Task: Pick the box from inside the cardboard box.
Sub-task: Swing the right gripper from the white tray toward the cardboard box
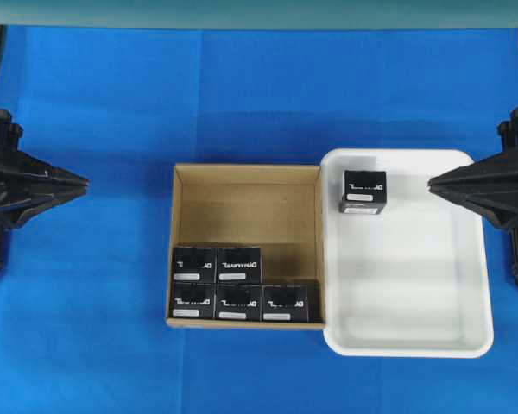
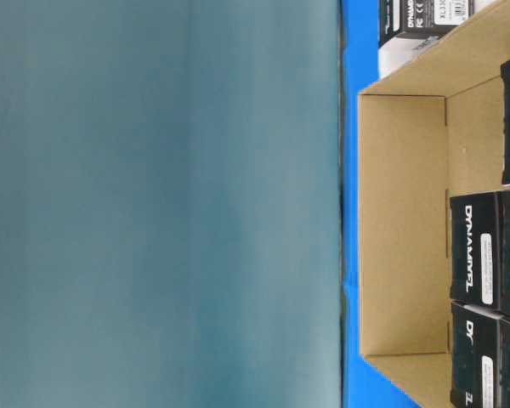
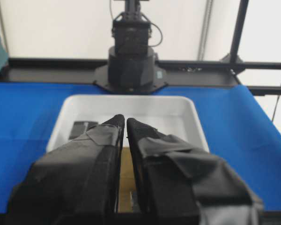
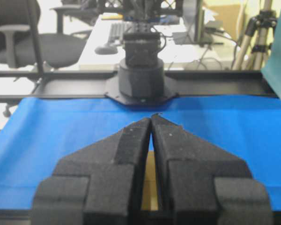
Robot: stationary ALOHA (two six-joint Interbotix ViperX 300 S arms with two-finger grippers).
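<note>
- Grippers both sit parked at the table edges: the left gripper (image 1: 85,182) has its jaws pressed together with nothing between them, and the right gripper (image 1: 432,182) shows only a thin slit between its pads, likewise holding nothing.
- Five black boxes remain in the cardboard box (image 1: 246,172), packed into its near-left part: two in one row, three in the row against the near wall; a sixth black box (image 1: 363,191) already stands in the far-left corner of the white tray (image 1: 466,345), which butts against the carton's right wall.
- Best candidate, to my eye, is the rightmost box of the near row (image 1: 284,303): its right side faces the carton wall across a narrow gap, so one finger may just have room to slide down there.
- Jaws need to spread well before descent, since they are nearly closed now; otherwise the fingertips land on the box top.
- Approach should come straight down from above, as the carton walls block any sideways entry.
- Neighbours touch each other, so the inner finger may wedge between boxes; a slow descent and a vertical lift should keep the adjacent box (image 1: 238,303) from being dragged along.
- Near wall is just beside that row, so a grip across the left-right faces looks safer than front-to-back.
</note>
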